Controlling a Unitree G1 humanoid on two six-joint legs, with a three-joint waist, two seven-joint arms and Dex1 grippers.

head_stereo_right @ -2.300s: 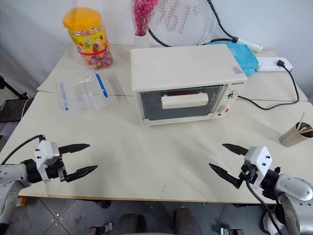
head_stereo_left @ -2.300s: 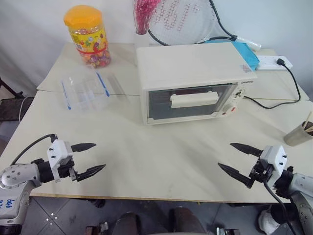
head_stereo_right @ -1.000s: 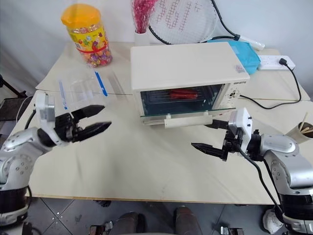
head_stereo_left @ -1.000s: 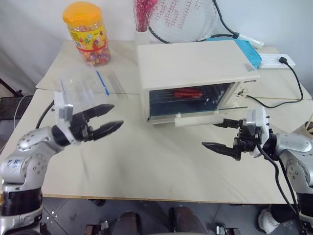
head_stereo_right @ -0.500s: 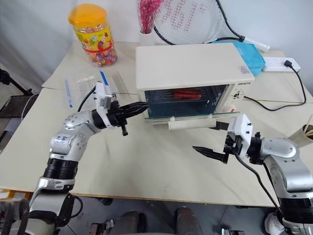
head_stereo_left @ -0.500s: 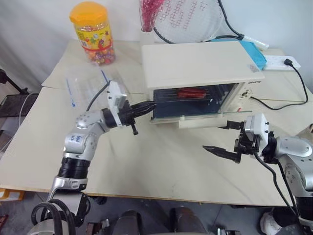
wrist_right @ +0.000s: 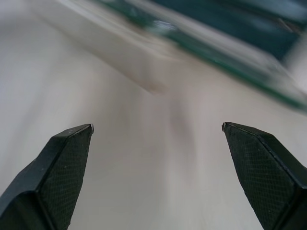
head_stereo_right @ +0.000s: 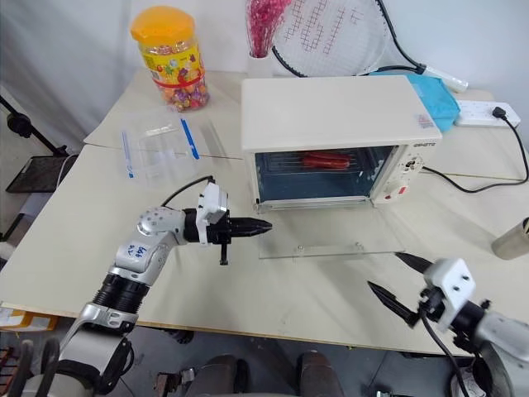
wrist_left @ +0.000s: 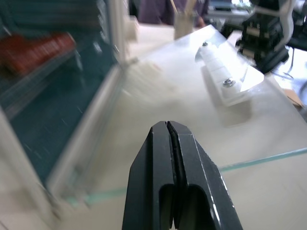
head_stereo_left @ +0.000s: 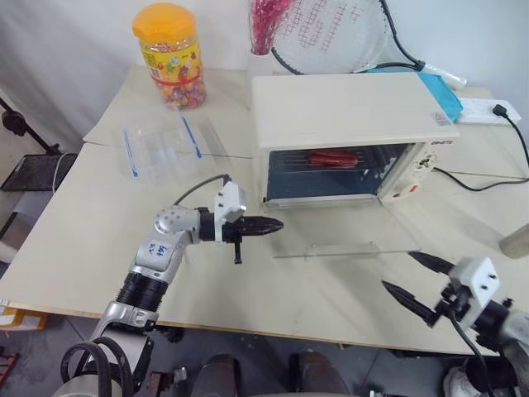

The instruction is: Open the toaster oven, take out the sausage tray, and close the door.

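- Standing mid-table, far side: cream oven (head_stereo_right: 339, 132), boxy, control panel on right, black cord trailing right.
- Lying flat in front of it: door (head_stereo_right: 331, 241), clear glass, swung fully down over table (head_stereo_right: 248, 298).
- Showing inside on wire rack: red sausages (head_stereo_right: 324, 159); tray itself hard to make out.
- Pointing right at door's near-left corner: left gripper (head_stereo_right: 263, 225), fingers pressed together, holding nothing.
- Hovering near right edge: right gripper (head_stereo_right: 398, 283), fingers spread wide, empty.

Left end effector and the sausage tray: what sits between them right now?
From the head views, nothing blocks: the left end effector is at the lowered door's left corner, and the sausage tray sits inside the open front.
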